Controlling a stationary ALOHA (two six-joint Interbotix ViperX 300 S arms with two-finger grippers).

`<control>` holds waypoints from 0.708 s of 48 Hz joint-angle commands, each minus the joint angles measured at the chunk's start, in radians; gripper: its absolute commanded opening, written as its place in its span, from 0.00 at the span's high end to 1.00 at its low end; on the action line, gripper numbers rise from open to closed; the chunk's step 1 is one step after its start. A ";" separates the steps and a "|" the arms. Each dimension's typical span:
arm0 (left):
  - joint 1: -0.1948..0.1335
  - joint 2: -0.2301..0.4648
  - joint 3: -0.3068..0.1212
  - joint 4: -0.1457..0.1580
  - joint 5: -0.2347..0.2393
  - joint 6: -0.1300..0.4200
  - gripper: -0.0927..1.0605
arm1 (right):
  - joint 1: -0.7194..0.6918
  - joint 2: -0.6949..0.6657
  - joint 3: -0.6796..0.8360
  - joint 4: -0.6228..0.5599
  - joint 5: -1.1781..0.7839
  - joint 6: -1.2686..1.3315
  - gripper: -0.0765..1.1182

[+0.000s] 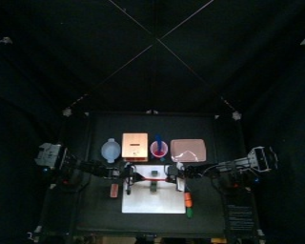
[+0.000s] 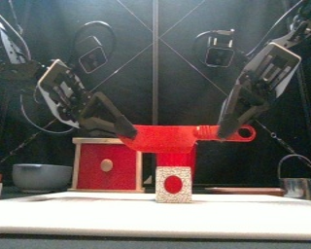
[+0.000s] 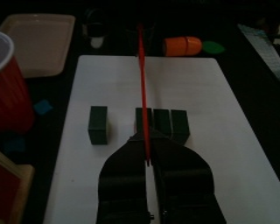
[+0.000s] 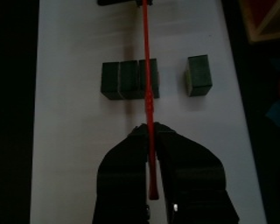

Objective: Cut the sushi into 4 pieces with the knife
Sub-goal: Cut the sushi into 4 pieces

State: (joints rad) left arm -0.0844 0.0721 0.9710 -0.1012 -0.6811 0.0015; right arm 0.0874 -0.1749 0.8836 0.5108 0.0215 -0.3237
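Note:
A red toy knife (image 2: 185, 136) hangs level over the white cutting board (image 3: 213, 166), held at both ends. My left gripper (image 3: 147, 150) is shut on one end, and my right gripper (image 4: 150, 133) is shut on the handle end. On the board lies the dark green sushi roll (image 3: 163, 125); its white end with a red centre (image 2: 174, 184) faces the front. One cut piece (image 3: 98, 123) lies apart from the joined blocks (image 4: 130, 77). The blade runs across the joined blocks, just above them. I cannot tell whether it touches them.
Behind the board stand the wooden box with the red drawer front (image 2: 106, 165), the blue-grey bowl (image 2: 39, 176), the red cup (image 3: 7, 80) and the pink tray (image 1: 189, 149). An orange toy (image 3: 184, 44) lies off the board's end. A metal cutter (image 2: 297, 183) sits at the right.

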 commanded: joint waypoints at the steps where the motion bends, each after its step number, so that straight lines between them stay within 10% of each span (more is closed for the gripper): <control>1: 0.002 0.014 -0.029 -0.012 -0.008 0.002 0.69 | 0.012 0.000 -0.028 0.012 -0.012 -0.003 0.89; 34: -0.021 0.129 -0.037 -0.078 -0.008 -0.003 0.69 | 0.029 0.124 -0.038 0.044 -0.015 -0.003 0.89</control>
State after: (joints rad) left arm -0.1104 0.1948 0.9480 -0.1580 -0.6842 0.0000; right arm 0.1089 -0.0430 0.8667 0.5492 0.0107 -0.3252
